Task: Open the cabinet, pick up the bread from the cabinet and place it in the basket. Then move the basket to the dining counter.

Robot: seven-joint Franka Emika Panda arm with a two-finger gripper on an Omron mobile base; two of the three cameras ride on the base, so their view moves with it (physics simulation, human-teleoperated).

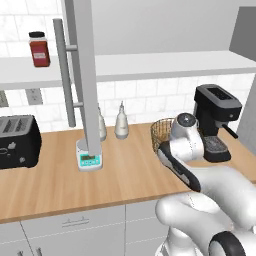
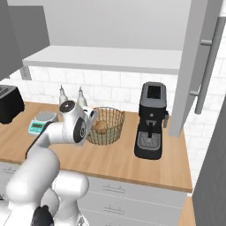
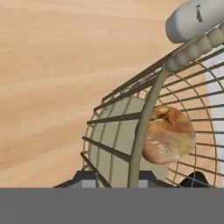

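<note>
- From the hand view I see the round tan-bronze wire mesh basket [image 3: 144,131] from above, with the small golden-brown bread roll [image 3: 168,134] lying on its floor.
- In that same view the two dark fingertips [image 3: 85,178] sit on either side of the basket's rim wire; the gripper [image 3: 117,179] is still open around the basket's rim.
- The hand view also catches the base of a pale grey bottle [image 3: 194,19] just beyond the basket on the light wood worktop [image 3: 52,78].
- From the right base view I get the roll [image 2: 101,127] through the mesh, the basket [image 2: 108,126] standing between my white arm and the black coffee machine [image 2: 151,121].
- The left base view hides most of the basket [image 1: 161,131] behind the arm, and I cannot make out the roll there.
- The left base view gives me the open grey cabinet door with its long bar handle [image 1: 65,75], a red-labelled jar [image 1: 39,49] on the pale shelf, a black toaster [image 1: 17,142] and a small white kitchen scale [image 1: 89,156].
</note>
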